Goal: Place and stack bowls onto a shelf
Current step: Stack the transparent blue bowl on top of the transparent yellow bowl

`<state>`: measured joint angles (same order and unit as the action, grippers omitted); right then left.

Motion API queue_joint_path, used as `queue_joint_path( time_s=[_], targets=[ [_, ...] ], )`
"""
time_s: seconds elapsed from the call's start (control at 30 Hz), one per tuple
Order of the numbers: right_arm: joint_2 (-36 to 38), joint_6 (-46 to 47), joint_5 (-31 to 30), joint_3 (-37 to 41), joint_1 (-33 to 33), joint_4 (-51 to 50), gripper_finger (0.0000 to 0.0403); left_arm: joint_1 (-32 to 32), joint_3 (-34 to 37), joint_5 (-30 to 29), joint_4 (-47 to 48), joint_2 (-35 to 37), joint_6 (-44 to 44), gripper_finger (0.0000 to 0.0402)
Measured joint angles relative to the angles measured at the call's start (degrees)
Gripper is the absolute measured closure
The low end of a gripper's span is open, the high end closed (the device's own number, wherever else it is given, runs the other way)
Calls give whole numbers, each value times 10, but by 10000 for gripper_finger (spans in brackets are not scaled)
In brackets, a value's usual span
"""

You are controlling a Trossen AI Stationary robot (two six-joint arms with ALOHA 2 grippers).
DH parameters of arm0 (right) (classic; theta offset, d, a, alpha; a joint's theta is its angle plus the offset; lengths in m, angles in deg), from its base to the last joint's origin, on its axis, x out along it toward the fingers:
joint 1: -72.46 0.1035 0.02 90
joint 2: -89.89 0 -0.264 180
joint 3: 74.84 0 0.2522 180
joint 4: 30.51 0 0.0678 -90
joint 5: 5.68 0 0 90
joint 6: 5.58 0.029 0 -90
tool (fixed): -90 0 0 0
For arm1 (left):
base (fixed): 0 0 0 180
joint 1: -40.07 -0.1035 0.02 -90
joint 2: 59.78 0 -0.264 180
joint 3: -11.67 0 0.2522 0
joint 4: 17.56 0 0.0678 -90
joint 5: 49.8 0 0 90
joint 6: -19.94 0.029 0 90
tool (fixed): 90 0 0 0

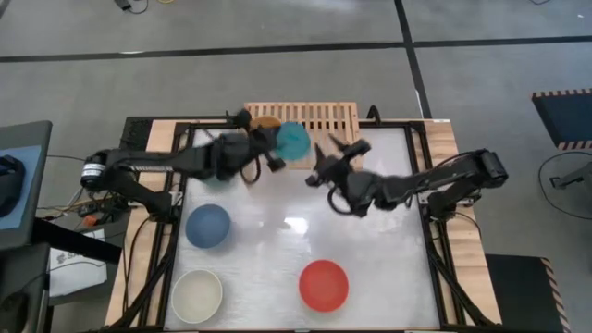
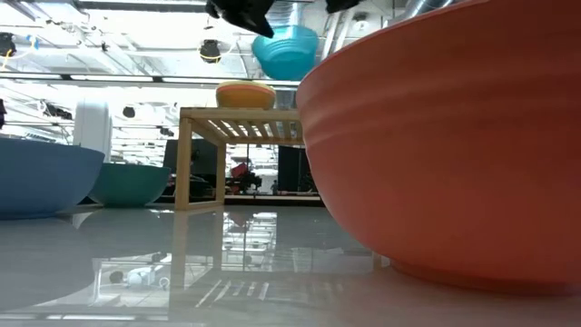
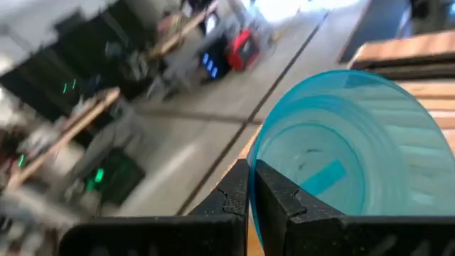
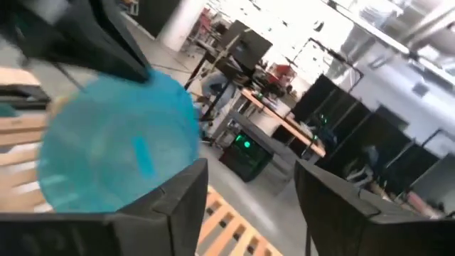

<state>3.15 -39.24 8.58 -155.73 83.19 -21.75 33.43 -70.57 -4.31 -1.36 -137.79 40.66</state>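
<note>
A glossy white bench (image 1: 277, 231) carries a low slatted wooden shelf (image 1: 319, 116) at its far edge. Two dark arms reach toward the shelf. The left gripper (image 3: 250, 186) has its fingers closed on the rim of a teal bowl (image 1: 293, 141), held tilted in the air just above the shelf's front edge. The right gripper (image 4: 249, 188) sits just beside that bowl with its fingers spread wide and nothing between them. A yellow bowl (image 2: 245, 94) already rests on the shelf. On the bench lie a navy blue bowl (image 1: 207, 225), a cream bowl (image 1: 197, 295) and a red bowl (image 1: 324, 284), well apart from each other. The bowls look light, stiff and smooth, likely slippery, so a pinch across the thin rim seems the surest hold. The red bowl fills much of the low view and hides part of the shelf; a second teal-looking bowl beside the navy one is hard to confirm from above.
</note>
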Motion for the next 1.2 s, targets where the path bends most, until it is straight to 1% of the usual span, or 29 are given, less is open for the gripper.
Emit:
queue_joint_path(
  time_s=[0.07, 0.13, 0.2, 0.27, 0.33, 0.4, 0.53, 0.73, 0.77, 0.83, 0.9, 1.0, 1.1, 1.2],
  targets=[
    [27, 56, 26, 1, -20, -51, 163, -28, -53, 10, 93, 0, -37, 401],
    [63, 142, 72, 1, -43, -139, 165, -61, -96, 41, 179, 0, -75, 401],
    [100, 253, 143, 1, -71, -227, 169, -95, -128, 90, 244, 0, -109, 401],
    [137, 357, 231, 1, -105, -317, 172, -128, -149, 142, 296, 1, -134, 401],
    [158, 420, 308, 3, -140, -372, 174, -163, -158, 194, 325, 1, -153, 401],
    [180, 448, 353, 22, -165, -391, 175, -197, -158, 248, 347, 1, -166, 401],
    [204, 463, 370, 69, -181, -369, 175, -260, -158, 343, 369, 0, -191, 401],
    [240, 474, 373, 162, -181, -325, 175, -324, -158, 452, 385, 0, -230, 401],
    [247, 474, 373, 178, -185, -317, 175, -331, -158, 460, 390, -4, -236, 401],
    [259, 473, 395, 196, -201, -296, 175, -342, -158, 471, 397, -14, -245, 401],
    [273, 482, 427, 200, -222, -298, 175, -352, -157, 472, 413, -25, -253, 401],
    [289, 489, 454, 208, -237, -292, 175, -358, -158, 473, 405, -43, -263, 401],
    [291, 488, 462, 214, -235, -292, 175, -365, -158, 473, 406, -54, -263, 394],
    [291, 488, 461, 218, -237, -294, 175, -371, -158, 479, 405, -55, -263, 372]
  ],
)
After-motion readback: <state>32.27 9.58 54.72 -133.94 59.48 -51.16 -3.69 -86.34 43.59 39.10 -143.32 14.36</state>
